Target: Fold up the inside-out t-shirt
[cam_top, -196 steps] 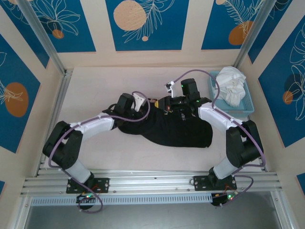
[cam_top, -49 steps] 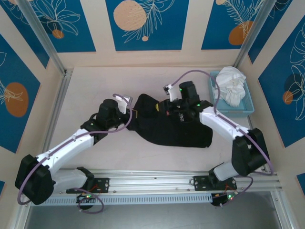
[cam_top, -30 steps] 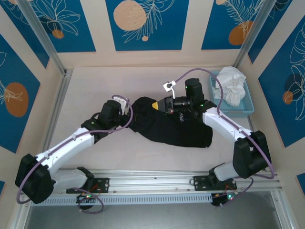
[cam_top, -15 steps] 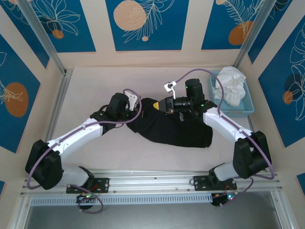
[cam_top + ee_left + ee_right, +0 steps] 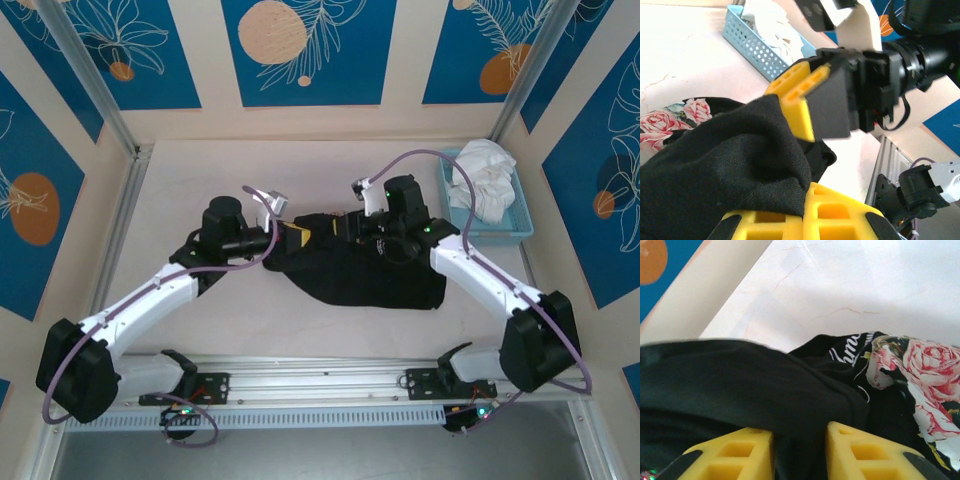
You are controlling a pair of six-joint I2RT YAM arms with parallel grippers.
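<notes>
Your left pincer (image 5: 292,236) was clamped on the inside-out t-shirt (image 5: 370,272) at its left end. The shirt lay lengthwise left-to-right on the table (image 5: 200,170). Your right pincer (image 5: 800,450) sat at its far edge, jaws slightly apart astride a fold, grip unclear.

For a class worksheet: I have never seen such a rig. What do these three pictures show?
A left arm and a right arm are bolted at the near edge of the table. One picture looks down from above; the others come from wrist cameras. On the table lies a black t-shirt with a rose print; a blue basket holds a white cloth. The left hand is pinched shut on the shirt. The right hand has cloth between its parted fingers; whether it grips is unclear.
</notes>
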